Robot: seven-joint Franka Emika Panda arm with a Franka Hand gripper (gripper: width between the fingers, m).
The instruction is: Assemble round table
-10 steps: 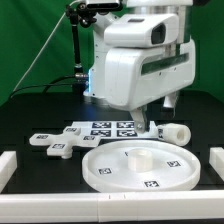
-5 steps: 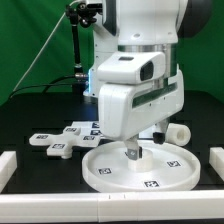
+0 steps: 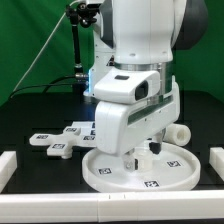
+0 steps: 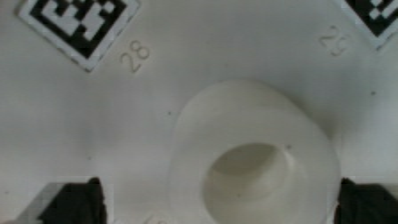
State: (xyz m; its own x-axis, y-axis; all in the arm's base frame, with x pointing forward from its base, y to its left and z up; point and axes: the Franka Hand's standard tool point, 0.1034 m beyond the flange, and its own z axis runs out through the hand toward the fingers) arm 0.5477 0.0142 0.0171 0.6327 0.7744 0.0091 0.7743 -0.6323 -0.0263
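Observation:
The large rimmed round disc (image 3: pixel 104 174) lies flat at the front of the table. My gripper (image 3: pixel 140 158) is low over its middle, mostly hidden by the arm's white body. In the wrist view the disc's tagged surface (image 4: pixel 107 120) fills the picture, with its raised central socket (image 4: pixel 249 160) between my two dark fingertips (image 4: pixel 71 203). The gripper (image 4: pixel 221 205) is open and holds nothing, jaws set wide on either side of the socket. The short thick cylinder leg (image 3: pixel 178 133) lies at the exterior view's right. The cross-shaped base (image 3: pixel 55 143) lies at its left.
The marker board (image 3: pixel 93 128) lies behind the disc, partly hidden by the arm. White border blocks stand at the left (image 3: pixel 8 165), right (image 3: pixel 215 160) and front (image 3: pixel 110 205) edges. A black stand (image 3: pixel 78 50) rises at the back.
The arm has dropped down over the disc's middle. The parts on the table have not moved.

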